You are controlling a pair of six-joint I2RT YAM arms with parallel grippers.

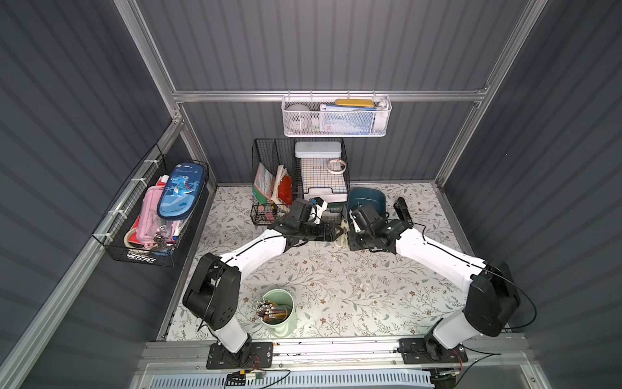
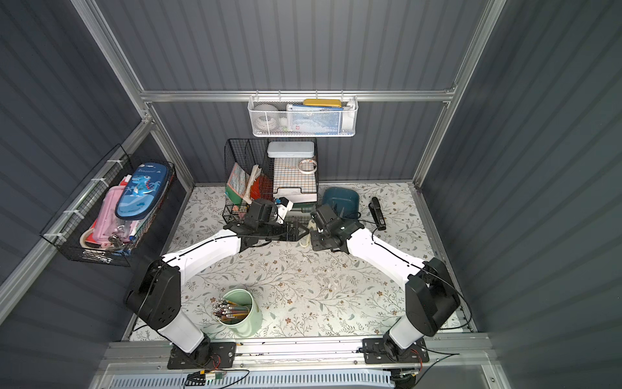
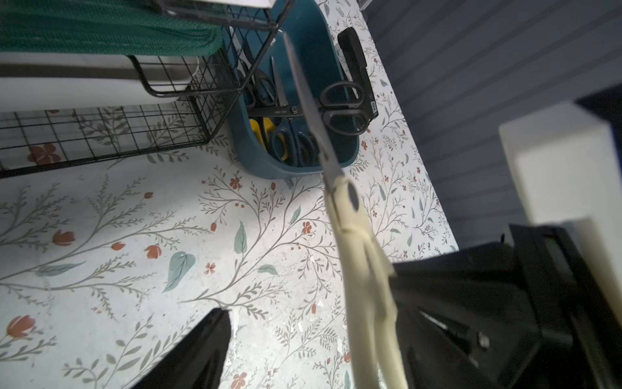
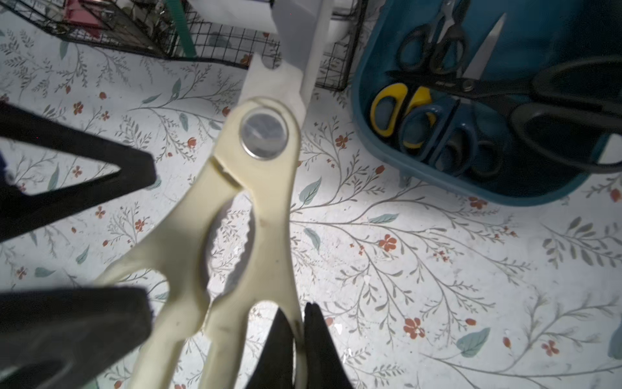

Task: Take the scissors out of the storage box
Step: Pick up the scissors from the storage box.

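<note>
Both arms rise from the front rail, the left at 7 o'clock and the right at 5 o'clock. Each bends at a black elbow and sends its white forearm inward, so the wrists meet just behind the middle of the tabletop (image 1: 336,289).

The left arm's wrist lies nearly level and points toward 3 o'clock. The left claw (image 1: 338,232) stands wide, one finger (image 4: 77,168) apart from the handles and the other (image 4: 70,333) by the outer loop; contact cannot be judged.

The right arm's wrist folds back toward 9 o'clock. The right claw (image 4: 299,336) is pinched narrow on one handle of the cream-handled scissors (image 4: 259,188), which are closed, with the blades aimed toward the black wire organiser (image 1: 269,175) at 12 o'clock.

These scissors are outside the storage box (image 1: 367,195), off its 7 o'clock corner. The box sits at 1 o'clock on the tabletop and holds a yellow-handled pair (image 4: 387,107), a dark-blue-handled pair (image 4: 437,134), a long black pair (image 4: 498,89) and a small black pair (image 4: 434,47). A black stapler (image 1: 403,210) lies at the box's 3 o'clock side.
</note>
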